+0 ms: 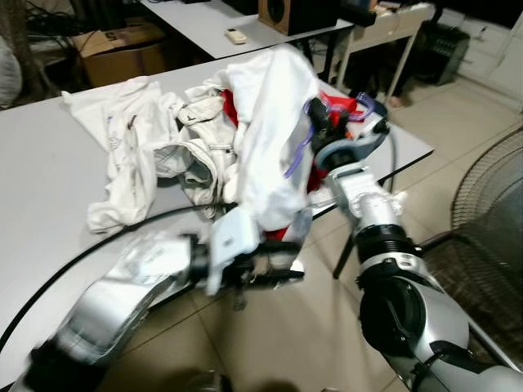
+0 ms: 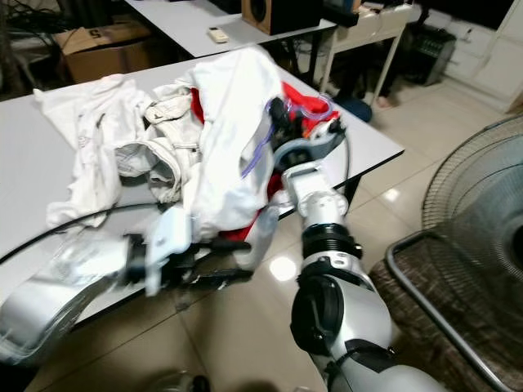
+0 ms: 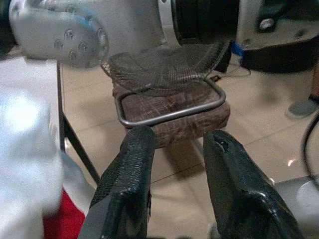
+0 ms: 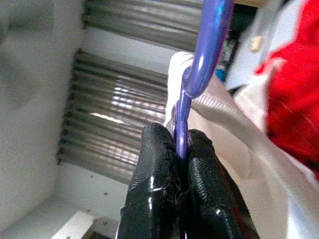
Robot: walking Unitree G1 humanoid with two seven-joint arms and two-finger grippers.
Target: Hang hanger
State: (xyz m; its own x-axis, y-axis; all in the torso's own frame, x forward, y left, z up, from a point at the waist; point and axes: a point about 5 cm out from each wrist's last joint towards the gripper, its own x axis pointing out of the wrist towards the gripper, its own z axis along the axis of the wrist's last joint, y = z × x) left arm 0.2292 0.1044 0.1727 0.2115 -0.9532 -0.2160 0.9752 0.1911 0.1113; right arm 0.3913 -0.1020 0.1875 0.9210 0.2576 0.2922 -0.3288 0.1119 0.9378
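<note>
A translucent purple hanger [image 1: 297,152] rises over the table's right end with a white garment [image 1: 268,139] draped on it. My right gripper [image 1: 319,124] is raised beside the garment and shut on the hanger's purple bar [image 4: 181,130], which is pinched between the black fingertips [image 4: 158,149]. Below the table's front edge, at the garment's hanging hem, my left gripper [image 1: 282,273] points right. It is open, with nothing between its fingers [image 3: 130,164].
White clothes [image 1: 139,147] and a red garment [image 1: 339,104] lie heaped on the grey table [image 1: 49,188]. A black cable [image 1: 98,245] crosses its front. A floor fan [image 1: 490,212] stands at the right. Behind are a cardboard box [image 1: 122,49] and another table [image 1: 204,20].
</note>
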